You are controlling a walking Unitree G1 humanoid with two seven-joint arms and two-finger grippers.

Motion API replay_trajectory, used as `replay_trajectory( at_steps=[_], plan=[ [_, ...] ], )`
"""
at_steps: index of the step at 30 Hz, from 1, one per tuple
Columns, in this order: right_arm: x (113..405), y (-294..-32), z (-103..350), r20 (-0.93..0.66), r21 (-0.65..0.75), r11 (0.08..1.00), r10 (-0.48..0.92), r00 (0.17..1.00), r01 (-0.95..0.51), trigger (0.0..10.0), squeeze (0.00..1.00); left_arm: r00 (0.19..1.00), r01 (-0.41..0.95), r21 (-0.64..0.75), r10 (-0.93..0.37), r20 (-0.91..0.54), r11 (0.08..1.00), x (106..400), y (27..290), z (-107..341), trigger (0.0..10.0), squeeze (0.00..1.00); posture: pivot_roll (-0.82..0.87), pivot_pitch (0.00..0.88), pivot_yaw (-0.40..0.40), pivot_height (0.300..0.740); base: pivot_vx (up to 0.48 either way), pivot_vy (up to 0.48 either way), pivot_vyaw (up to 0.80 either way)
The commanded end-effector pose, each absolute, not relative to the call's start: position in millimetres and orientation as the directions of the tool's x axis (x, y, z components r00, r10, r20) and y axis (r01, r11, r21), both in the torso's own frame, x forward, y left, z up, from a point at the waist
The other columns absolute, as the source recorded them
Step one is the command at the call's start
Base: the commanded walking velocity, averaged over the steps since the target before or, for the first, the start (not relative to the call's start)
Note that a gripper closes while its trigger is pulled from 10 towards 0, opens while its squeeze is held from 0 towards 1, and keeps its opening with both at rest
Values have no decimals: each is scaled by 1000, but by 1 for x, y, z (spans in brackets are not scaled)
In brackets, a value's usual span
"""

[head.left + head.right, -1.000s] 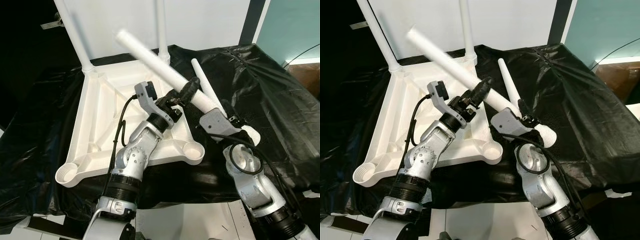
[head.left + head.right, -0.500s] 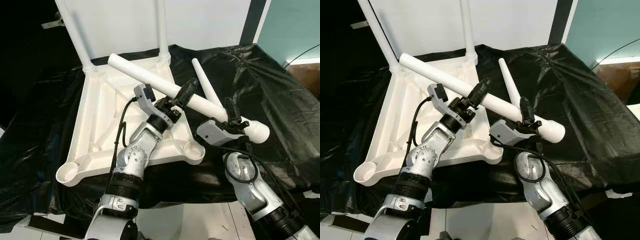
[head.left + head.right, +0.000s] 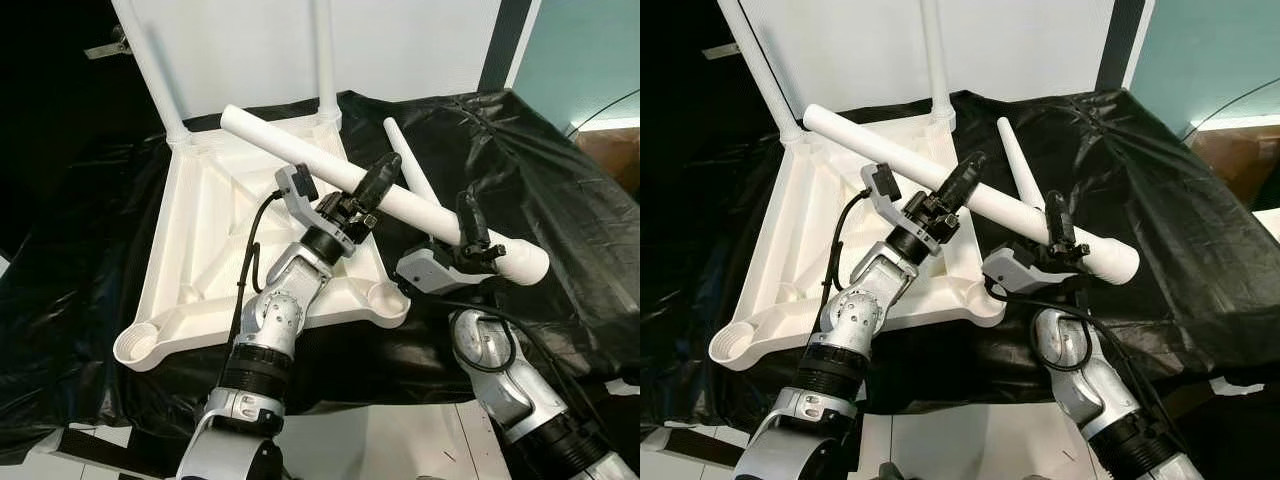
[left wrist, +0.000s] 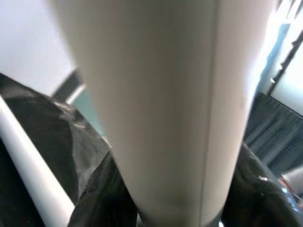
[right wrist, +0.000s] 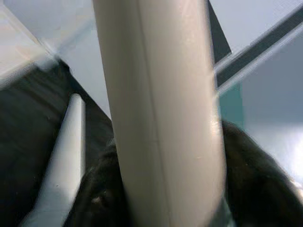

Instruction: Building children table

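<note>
**Third leg held aloft between both arms, empty corner socket waiting below**

Here's the long white tapered plastic table leg held off the surface, both arms on it. The left gripper is clamped around its middle; the right gripper is clenched on it nearer the thick end, which juts out to the robot's right over the black sheet. The leg's long axis runs diagonally — narrow tip up and away to the left, above the tray, fat end down toward the right.

Below lies the upturned white ribbed plastic tabletop, two upright white legs already seated in its far corners. The near right round corner socket sits empty, just beneath and between the two wrists — my read is that the fat end has to swing round and down into it, and the right arm holds that end.

A second loose white tapered leg lies on the crinkled black plastic sheeting, passing behind the held one. White wall behind, teal wall on the right.
</note>
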State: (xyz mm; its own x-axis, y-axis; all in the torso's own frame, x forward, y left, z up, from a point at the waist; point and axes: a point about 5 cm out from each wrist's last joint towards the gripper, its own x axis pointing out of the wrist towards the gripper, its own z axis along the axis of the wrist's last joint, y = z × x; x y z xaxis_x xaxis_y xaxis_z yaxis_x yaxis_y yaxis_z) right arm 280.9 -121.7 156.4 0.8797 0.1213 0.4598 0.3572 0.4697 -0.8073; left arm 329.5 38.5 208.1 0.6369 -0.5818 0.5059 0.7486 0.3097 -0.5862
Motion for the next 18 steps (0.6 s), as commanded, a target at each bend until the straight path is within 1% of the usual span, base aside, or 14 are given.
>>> replay_trajectory(
  at_steps=[1,2,3,4,5,7,8,9,11,13,14,15,16,18],
  plan=[
    [278,-114,163,463,-758,575,140,875,309,10000,1000,687,713,-590,-541,484,378,335,51,204,0,0,-131,23,69,740,0,0,0],
    [278,-114,163,463,-758,575,140,875,309,10000,1000,687,713,-590,-541,484,378,335,51,204,0,0,-131,23,69,740,0,0,0],
    [281,-112,164,394,-735,640,135,909,224,10000,1000,685,715,-588,-544,485,378,335,51,203,0,0,-133,22,71,740,0,0,0],
    [281,-112,164,394,-735,640,135,909,224,10000,1000,685,715,-588,-544,485,378,335,51,203,0,0,-133,22,71,740,0,0,0],
    [286,-109,163,273,-661,746,134,953,85,10000,1000,681,720,-581,-549,484,380,335,51,202,0,0,-133,21,71,740,0,0,0],
    [287,-108,163,230,-617,786,134,964,38,10000,1000,679,722,-578,-552,484,380,334,51,202,0,0,-133,21,71,740,0,0,0],
    [290,-109,162,167,-564,825,158,973,-37,10000,0,677,723,-576,-554,484,381,334,51,201,0,0,-136,20,71,740,0,0,0],
    [290,-109,162,167,-564,825,158,973,-37,10000,0,677,723,-576,-554,484,381,334,51,201,0,0,-136,20,71,740,0,0,0],
    [293,-111,161,71,-445,883,200,977,-148,10000,0,669,731,-565,-564,484,383,334,49,201,0,0,-137,18,70,740,0,0,0],
    [293,-111,161,71,-445,883,200,977,-148,10000,0,669,731,-565,-564,484,383,334,49,201,0,0,-137,18,70,740,0,0,0],
    [295,-113,164,16,-385,895,252,968,-226,10000,0,656,743,-550,-575,488,381,332,47,202,0,0,-141,16,67,740,0,0,0],
    [295,-113,164,16,-385,895,252,968,-226,10000,0,656,743,-550,-575,488,381,332,47,202,0,0,-141,16,67,740,0,0,0],
    [295,-114,166,-18,-347,894,298,955,-285,4745,0,653,746,-551,-573,495,374,332,46,203,0,0,-142,17,63,740,0,0,0],
    [295,-114,166,-18,-347,894,298,955,-285,4745,0,653,746,-551,-573,495,374,332,46,203,0,0,-142,17,63,740,0,0,0]
  ],
)
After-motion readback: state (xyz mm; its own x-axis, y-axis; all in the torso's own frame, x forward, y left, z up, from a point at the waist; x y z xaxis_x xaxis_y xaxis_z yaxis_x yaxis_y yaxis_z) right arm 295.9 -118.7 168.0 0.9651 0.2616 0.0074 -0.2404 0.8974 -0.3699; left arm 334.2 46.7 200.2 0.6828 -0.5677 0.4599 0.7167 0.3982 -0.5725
